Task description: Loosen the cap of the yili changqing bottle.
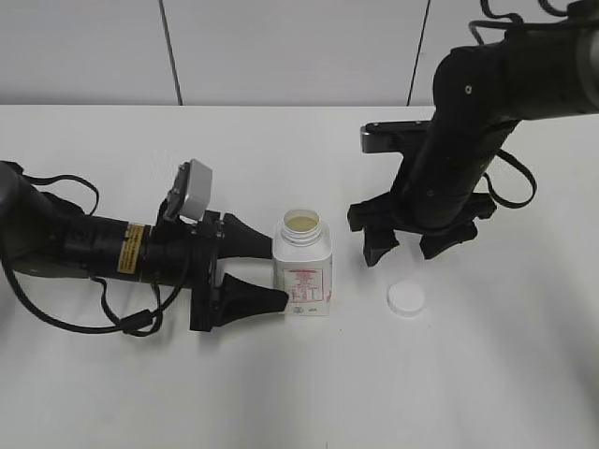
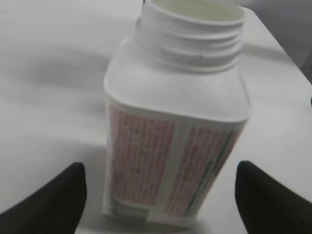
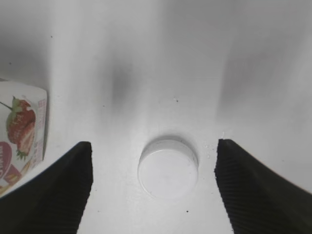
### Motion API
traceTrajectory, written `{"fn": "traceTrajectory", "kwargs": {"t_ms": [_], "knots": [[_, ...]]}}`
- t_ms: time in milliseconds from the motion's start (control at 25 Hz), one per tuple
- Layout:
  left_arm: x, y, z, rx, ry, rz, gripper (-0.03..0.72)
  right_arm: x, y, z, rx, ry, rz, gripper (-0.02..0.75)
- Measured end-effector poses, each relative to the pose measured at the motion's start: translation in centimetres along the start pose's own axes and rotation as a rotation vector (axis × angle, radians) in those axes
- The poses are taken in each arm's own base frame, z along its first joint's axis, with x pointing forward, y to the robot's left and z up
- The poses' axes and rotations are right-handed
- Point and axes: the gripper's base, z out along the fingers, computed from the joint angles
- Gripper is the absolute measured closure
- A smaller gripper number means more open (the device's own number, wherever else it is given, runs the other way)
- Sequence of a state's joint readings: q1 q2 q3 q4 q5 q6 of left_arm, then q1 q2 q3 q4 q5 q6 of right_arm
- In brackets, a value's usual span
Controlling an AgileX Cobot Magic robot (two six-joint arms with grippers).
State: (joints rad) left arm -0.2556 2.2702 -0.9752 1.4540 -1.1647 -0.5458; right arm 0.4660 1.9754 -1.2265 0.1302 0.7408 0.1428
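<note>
Left gripper (image 1: 276, 273), fingers spread, brackets the uncapped yili changqing bottle (image 1: 303, 273) mid-table; contact unclear. Right gripper (image 1: 409, 249), spread and empty, hangs above the cap (image 1: 406, 298) lying on the table (image 1: 281, 393), fingertips visible in its wrist view.

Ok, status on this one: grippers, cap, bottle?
Both grippers open: left straddles bottle, right above cap. Cap off, on table. Nothing in the way.

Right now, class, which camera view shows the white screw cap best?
The right wrist view: the cap lies flat on the table, centred between the open right gripper's fingers. The exterior view shows it small, right of the bottle. The left wrist view misses it.
</note>
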Motion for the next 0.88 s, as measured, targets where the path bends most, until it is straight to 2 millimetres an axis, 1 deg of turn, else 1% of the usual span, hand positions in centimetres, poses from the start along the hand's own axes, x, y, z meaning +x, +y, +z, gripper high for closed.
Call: {"fn": "traceTrajectory", "kwargs": {"t_ms": [160, 280, 440, 560, 720, 880], "knots": [[-0.1, 0.4, -1.7, 0.000, 0.040, 0.005, 0.115, -0.2, 0.2, -1.6, -0.009, -0.032, -0.005, 0.140], [-0.9, 0.6, -3.1, -0.017, 0.073, 0.004, 0.115, -0.3, 0.3, -2.4, -0.012, -0.049, -0.012, 0.142], [-2.3, 1.1, -5.0, -0.086, 0.129, 0.014, 0.122, -0.3, 0.4, -3.4, -0.014, -0.075, -0.036, 0.142], [-4.0, 1.6, -6.3, -0.200, 0.195, 0.032, 0.123, -0.3, 0.3, -4.4, -0.008, -0.102, -0.054, 0.142], [-6.7, 2.0, -8.3, -0.378, 0.276, 0.103, 0.127, -0.3, 0.3, -5.6, 0.003, -0.137, -0.075, 0.142], [-9.2, 2.8, -11.1, -0.676, 0.362, 0.092, 0.158, -0.3, 0.3, -6.5, 0.003, -0.162, -0.083, 0.142]]}}
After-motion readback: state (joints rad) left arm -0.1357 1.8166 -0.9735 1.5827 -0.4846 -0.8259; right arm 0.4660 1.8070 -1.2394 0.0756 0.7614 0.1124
